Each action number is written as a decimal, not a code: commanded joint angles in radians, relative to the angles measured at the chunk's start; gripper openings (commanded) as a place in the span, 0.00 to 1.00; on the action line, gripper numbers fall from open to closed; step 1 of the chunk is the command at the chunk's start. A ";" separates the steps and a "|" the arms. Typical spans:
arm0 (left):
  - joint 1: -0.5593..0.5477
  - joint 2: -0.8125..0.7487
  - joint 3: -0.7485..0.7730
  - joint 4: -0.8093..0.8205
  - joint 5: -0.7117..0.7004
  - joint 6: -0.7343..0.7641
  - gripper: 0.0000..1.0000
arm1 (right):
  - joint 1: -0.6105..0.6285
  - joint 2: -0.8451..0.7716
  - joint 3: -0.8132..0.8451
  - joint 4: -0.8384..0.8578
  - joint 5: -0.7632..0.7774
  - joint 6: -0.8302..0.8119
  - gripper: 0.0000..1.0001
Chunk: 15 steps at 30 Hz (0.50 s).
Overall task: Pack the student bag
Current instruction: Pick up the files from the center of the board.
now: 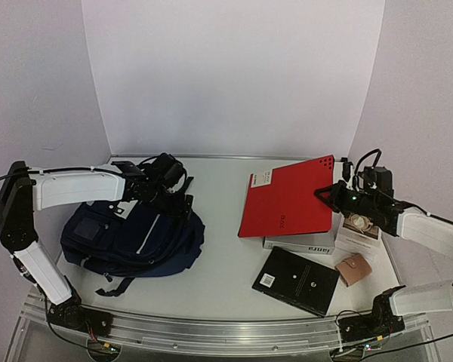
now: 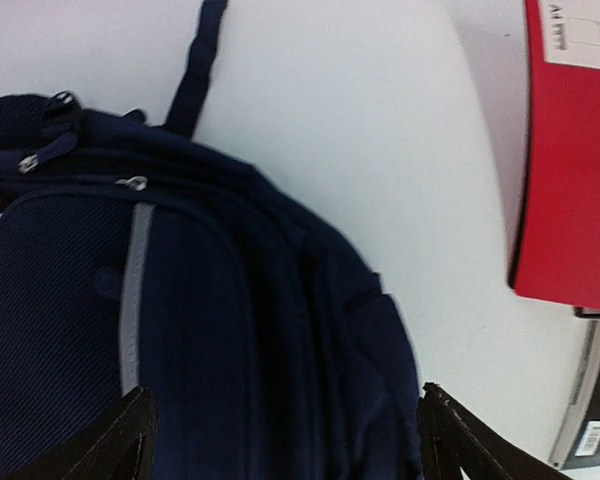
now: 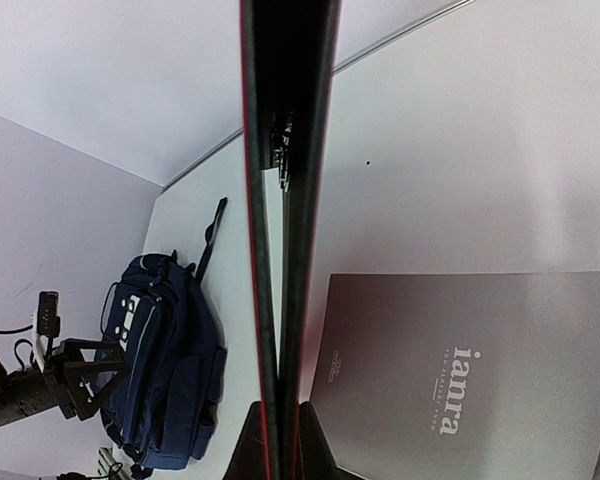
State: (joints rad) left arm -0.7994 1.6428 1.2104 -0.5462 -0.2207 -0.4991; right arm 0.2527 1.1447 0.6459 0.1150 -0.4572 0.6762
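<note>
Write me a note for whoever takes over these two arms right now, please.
Left claw: open, hovering over the bag, holding nothing.
Right claw: shut on the right edge of the red folder, above the grey book.
The bag lies on the left side. Black book, tan wallet and white box lie on the right.
Done: folder gripped.
Left: get the folder and the rest into the bag; nothing seems packed yet.
</note>
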 commanded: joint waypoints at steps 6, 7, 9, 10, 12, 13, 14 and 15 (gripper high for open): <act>-0.011 0.063 0.034 -0.312 -0.317 -0.100 0.92 | -0.001 -0.049 0.045 0.028 0.005 -0.029 0.00; -0.014 0.064 0.029 -0.296 -0.302 -0.091 0.92 | -0.001 -0.052 0.042 0.026 0.007 -0.028 0.00; -0.019 0.056 0.010 -0.236 -0.259 -0.066 0.93 | -0.001 -0.058 0.040 0.025 0.009 -0.027 0.00; -0.020 0.051 -0.005 -0.205 -0.234 -0.061 0.94 | -0.001 -0.058 0.041 0.025 0.007 -0.026 0.00; -0.020 0.055 -0.019 -0.179 -0.219 -0.055 0.96 | -0.001 -0.062 0.040 0.023 0.004 -0.024 0.00; -0.020 0.062 -0.018 -0.181 -0.224 -0.058 0.96 | -0.002 -0.065 0.040 0.022 0.003 -0.024 0.00; -0.020 0.069 -0.015 -0.184 -0.226 -0.061 0.96 | -0.002 -0.069 0.039 0.021 0.004 -0.024 0.00; -0.020 0.075 -0.011 -0.186 -0.225 -0.066 0.96 | -0.001 -0.072 0.039 0.020 0.005 -0.024 0.00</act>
State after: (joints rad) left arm -0.8117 1.7077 1.2008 -0.7573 -0.4477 -0.5668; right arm 0.2527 1.1138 0.6460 0.0858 -0.4572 0.6754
